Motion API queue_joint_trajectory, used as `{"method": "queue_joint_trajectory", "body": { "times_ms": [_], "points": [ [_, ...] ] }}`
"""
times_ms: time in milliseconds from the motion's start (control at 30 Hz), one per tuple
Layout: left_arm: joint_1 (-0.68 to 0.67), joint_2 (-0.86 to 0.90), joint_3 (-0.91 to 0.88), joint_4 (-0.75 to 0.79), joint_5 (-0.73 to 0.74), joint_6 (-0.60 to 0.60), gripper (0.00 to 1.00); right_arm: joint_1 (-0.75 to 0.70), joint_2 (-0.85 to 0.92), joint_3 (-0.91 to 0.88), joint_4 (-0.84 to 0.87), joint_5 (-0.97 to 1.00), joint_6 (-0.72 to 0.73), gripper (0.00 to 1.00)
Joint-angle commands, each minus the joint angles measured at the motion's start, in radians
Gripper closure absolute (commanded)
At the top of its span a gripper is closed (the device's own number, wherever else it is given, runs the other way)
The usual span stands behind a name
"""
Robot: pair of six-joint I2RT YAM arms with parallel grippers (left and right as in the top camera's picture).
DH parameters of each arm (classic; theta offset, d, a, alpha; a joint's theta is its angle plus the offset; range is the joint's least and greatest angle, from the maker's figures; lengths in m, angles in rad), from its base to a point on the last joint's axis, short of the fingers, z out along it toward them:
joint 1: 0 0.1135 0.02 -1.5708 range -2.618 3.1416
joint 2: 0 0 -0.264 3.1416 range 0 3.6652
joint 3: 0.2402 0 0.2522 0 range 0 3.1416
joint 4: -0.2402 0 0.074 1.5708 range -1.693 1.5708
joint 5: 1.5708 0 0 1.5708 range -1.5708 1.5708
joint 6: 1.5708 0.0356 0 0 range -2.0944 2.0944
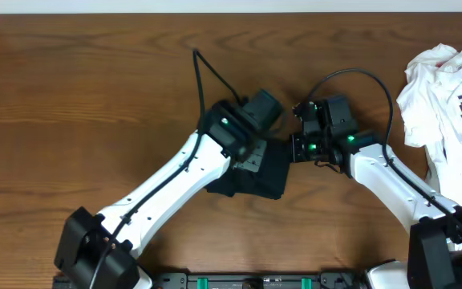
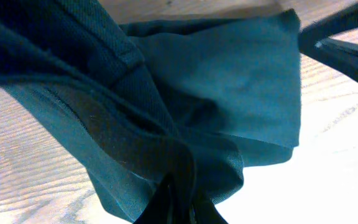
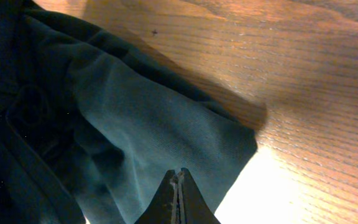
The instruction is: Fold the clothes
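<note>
Right now the black shirt (image 1: 261, 181) hangs partly lifted from the left gripper near the middle of the wooden table (image 1: 95, 96), a little toward the front edge. Most of it is hidden under the two arms, which meet above it. It is not spread flat. In the left wrist view the cloth hangs in deep folds and looks dark teal because of the light.

The left gripper (image 2: 178, 205) is raised well above the table with its jaws closed on the shirt. The folds run together into the dark fingers at the bottom of its wrist view, and a loose flap of cloth hangs beyond them, above the wood.

The right gripper (image 3: 178, 186) is just beside the right edge of the shirt. Its jaws are pressed together, with only a thin line between the two fingers (image 3: 166, 202). The fingertips are over a smooth part of the shirt, close to a corner of the cloth that lies on the table. I cannot tell if any cloth is caught between them.

At the far right edge of the table there is a white garment (image 1: 443, 88) with some black print. It is bunched up and well apart from the shirt.
</note>
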Motion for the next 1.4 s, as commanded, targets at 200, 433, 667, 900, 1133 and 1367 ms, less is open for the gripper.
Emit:
{"method": "queue_joint_trajectory", "body": {
  "times_ms": [200, 433, 667, 900, 1133, 1367],
  "points": [
    [-0.048, -0.013, 0.029, 0.000, 0.014, 0.006, 0.94, -0.007, 0.014, -0.007, -0.002, 0.086, -0.035, 0.99],
    [-0.049, -0.013, 0.028, -0.002, 0.014, 0.006, 0.94, -0.007, 0.078, -0.007, 0.052, 0.084, -0.035, 0.99],
    [-0.052, -0.008, 0.006, -0.002, 0.014, 0.006, 0.94, -0.006, 0.143, -0.007, 0.108, 0.085, -0.035, 0.99],
    [-0.089, 0.017, 0.003, 0.021, 0.014, 0.006, 0.94, -0.006, 0.153, -0.007, 0.118, 0.085, -0.035, 0.99],
    [-0.126, 0.062, 0.003, 0.028, 0.014, 0.006, 0.94, -0.007, 0.154, -0.007, 0.118, 0.087, -0.035, 0.99],
    [-0.135, 0.096, 0.002, 0.039, 0.014, 0.005, 0.94, -0.007, 0.154, -0.007, 0.122, 0.097, -0.035, 0.99]
  ]
}}
